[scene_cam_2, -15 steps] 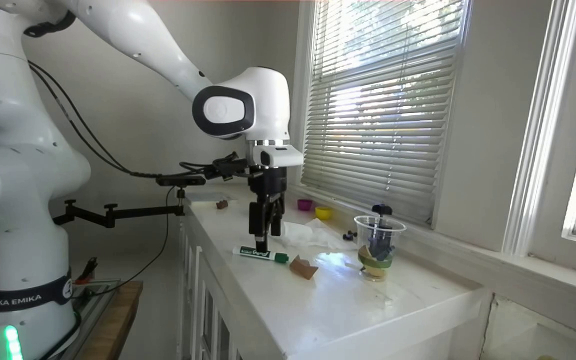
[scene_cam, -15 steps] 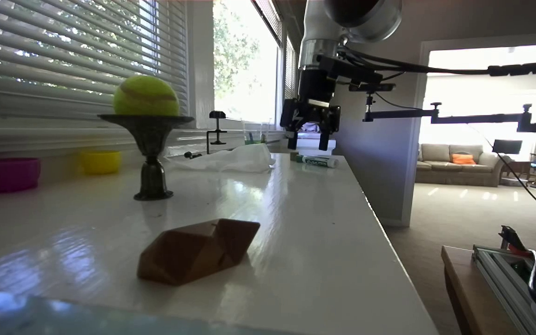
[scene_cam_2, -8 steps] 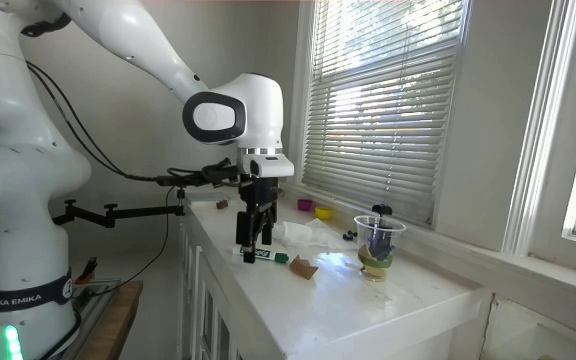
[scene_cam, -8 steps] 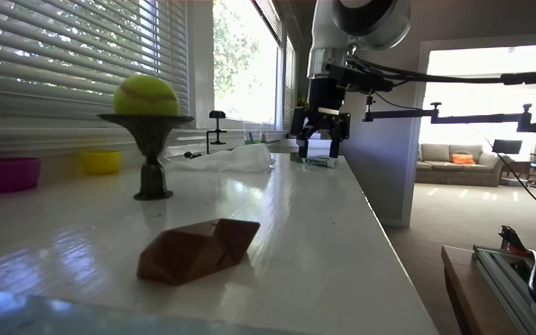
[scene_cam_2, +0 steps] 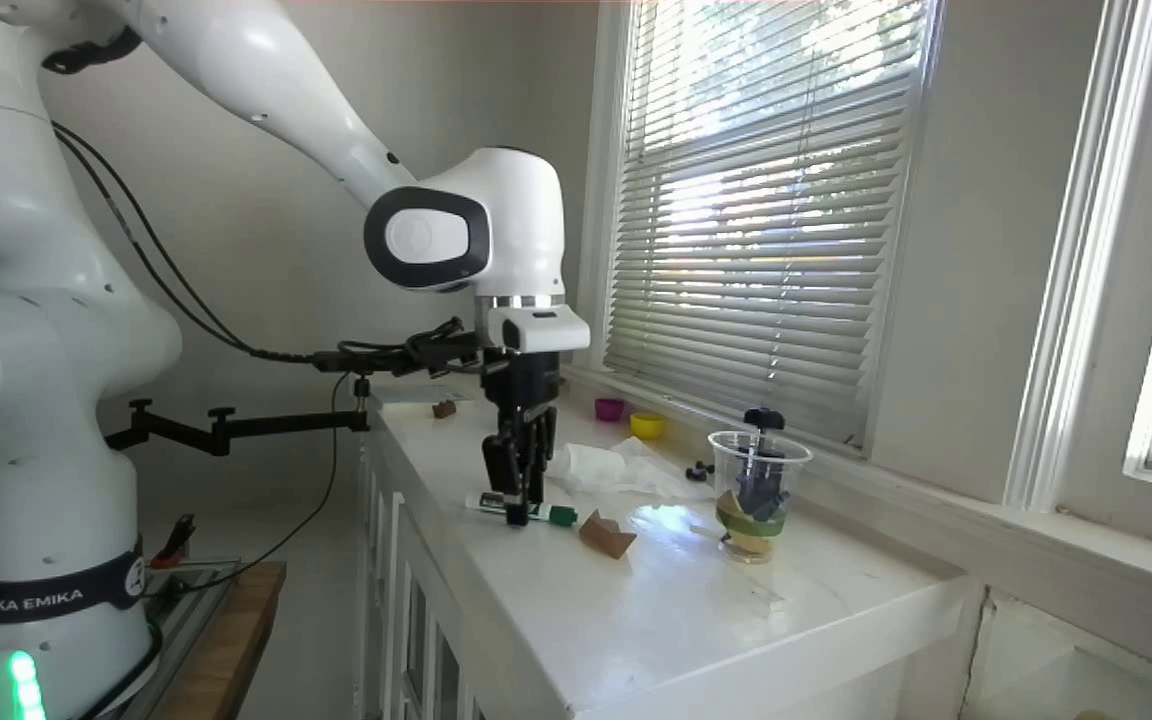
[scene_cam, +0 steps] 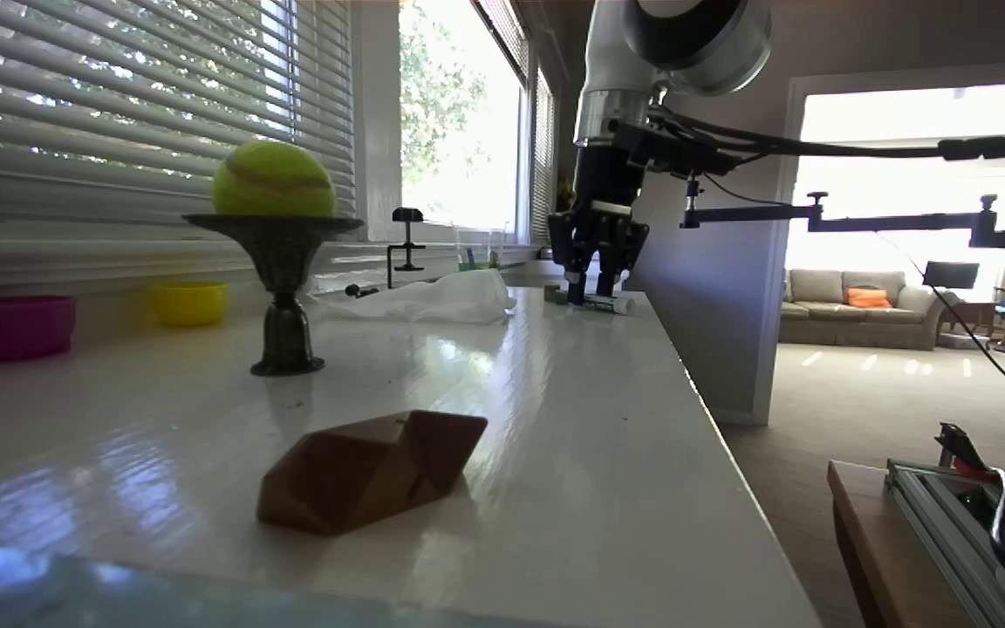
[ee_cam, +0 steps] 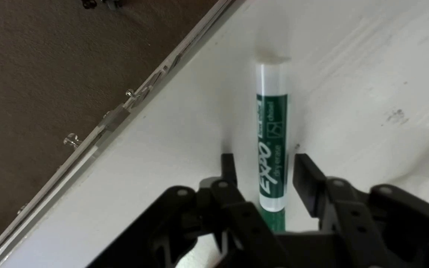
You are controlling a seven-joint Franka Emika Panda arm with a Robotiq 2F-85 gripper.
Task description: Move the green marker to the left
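Observation:
The green marker [ee_cam: 272,130] lies flat on the white counter, with a white body, a green label and a green cap [scene_cam_2: 563,515]. My gripper [ee_cam: 263,156] is low over it, one finger on each side. A gap shows between the marker and each finger in the wrist view, wider on the left, so the jaws are partly open and not touching it. The cap end runs under the gripper's body there. In an exterior view the black fingertips [scene_cam: 574,296] reach down to the marker's level and cover its middle.
A brown broken piece [scene_cam_2: 606,535] lies close to the cap. Beyond are a white tissue [scene_cam_2: 616,468] and a clear cup [scene_cam_2: 758,470]. A goblet [scene_cam: 286,331] carries a tennis ball [scene_cam: 274,179]; a brown block [scene_cam: 367,471] sits nearby. The counter's edge [ee_cam: 99,137] runs near the marker.
My gripper has come down over the marker, shifting toward the counter's edge. In the last half second the arm has stayed nearly still while the fingers drew closer together. The marker has not moved.

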